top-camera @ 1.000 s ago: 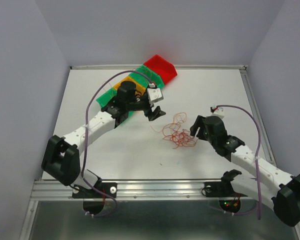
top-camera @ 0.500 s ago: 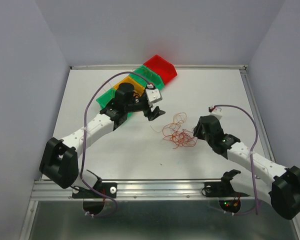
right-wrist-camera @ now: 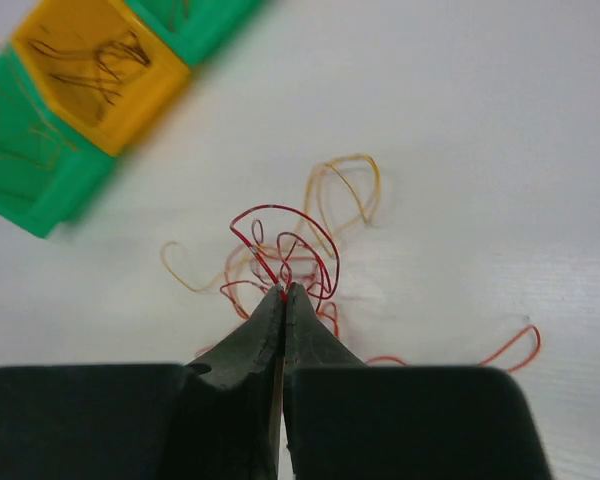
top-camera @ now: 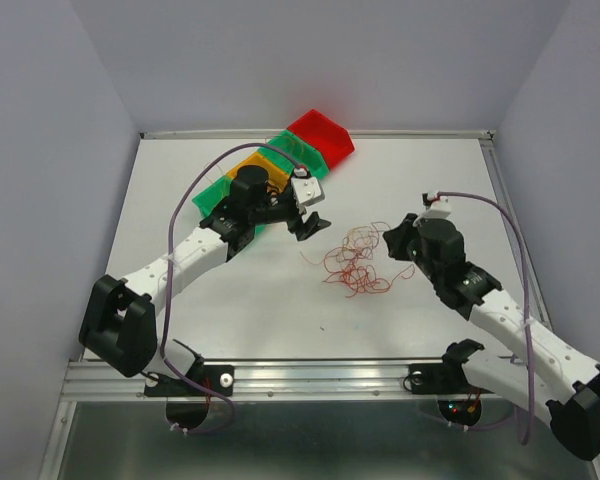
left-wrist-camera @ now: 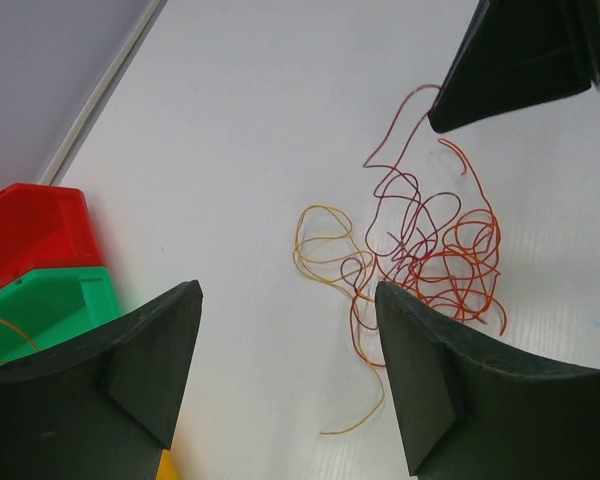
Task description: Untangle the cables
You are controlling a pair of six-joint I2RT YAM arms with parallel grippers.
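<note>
You find the cables (top-camera: 355,265) as one loose tangle of thin red, orange and yellowish wires. It lies on the white table (top-camera: 280,310), a little right of the centre of the top view, between the two grippers.

The right gripper (right-wrist-camera: 283,292) has its fingers pressed fully together. In the right wrist view a red strand of the tangle ends exactly at the tips, so it looks pinched there. The other loops spread above the tips in that frame.

The left gripper (left-wrist-camera: 285,295) stands wide open and holds nothing. In its wrist view the tangle lies beyond the fingers, toward the right of the frame, not touching them.

At the upper left of the right wrist view, the orange bin (right-wrist-camera: 100,70) contains some dark thin wires. The red bin (top-camera: 320,135) sits at the upper middle of the top view.
</note>
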